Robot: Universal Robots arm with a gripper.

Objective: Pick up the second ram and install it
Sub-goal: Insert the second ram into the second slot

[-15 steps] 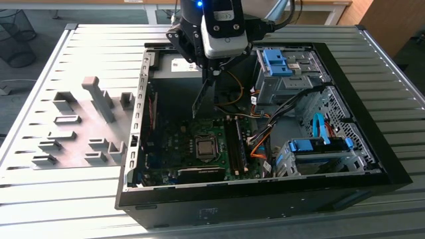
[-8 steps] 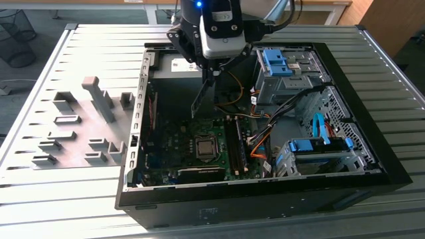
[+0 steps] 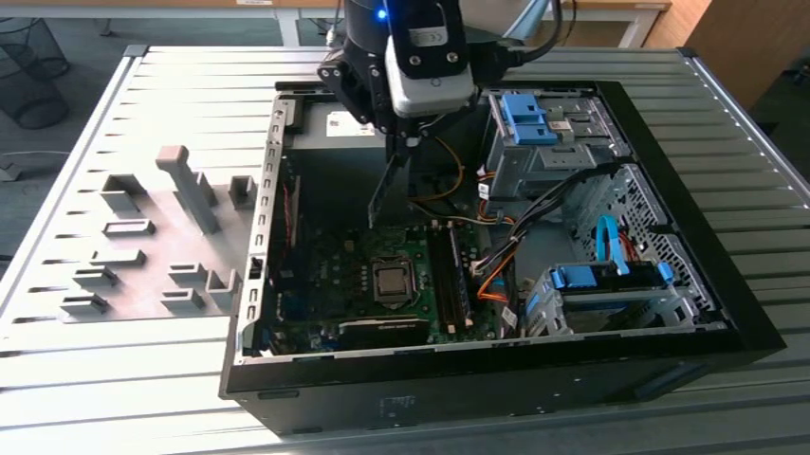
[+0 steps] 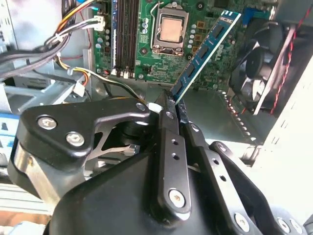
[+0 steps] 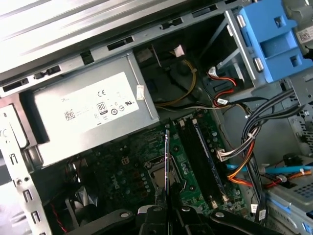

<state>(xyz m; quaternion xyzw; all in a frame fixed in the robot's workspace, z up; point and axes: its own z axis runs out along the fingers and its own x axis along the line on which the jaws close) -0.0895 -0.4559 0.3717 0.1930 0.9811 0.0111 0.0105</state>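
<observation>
**Second ram pinched in gripper, hanging over the board**

The second ram (image 4: 205,51) is a thin blue-green strip w/ dark chips, and one end is clamped between the gripper (image 4: 173,100) fingers. The rest sticks out straight from the fingertips toward the motherboard (image 4: 146,58). In the exterior view the strip (image 3: 390,194) hangs down at a slight tilt beneath the gripper (image 3: 402,142), inside the open PC case (image 3: 506,379). Its lower end is up in the air over the board, not in any slot. The first wrist view catches it edge-on (image 5: 167,161), a thin line rising from the pressed-together fingers (image 5: 167,208).

The CPU socket (image 3: 393,282) lies just below the strip's free end. The memory slots (image 3: 450,275) run alongside, toward the exterior view's right, apart from the strip. One of them carries a bluish stick (image 5: 208,161).

Further out:
- the grey power supply (image 5: 88,110) sits at the case's far wall
- a black fan (image 4: 259,63) is near the board edge
- blue drive caddies (image 3: 525,118) and cable bundles are on the exterior view's right
- grey fixture blocks (image 3: 190,190) stand on the ribbed table (image 3: 127,379) outside the case, on the exterior view's left
</observation>
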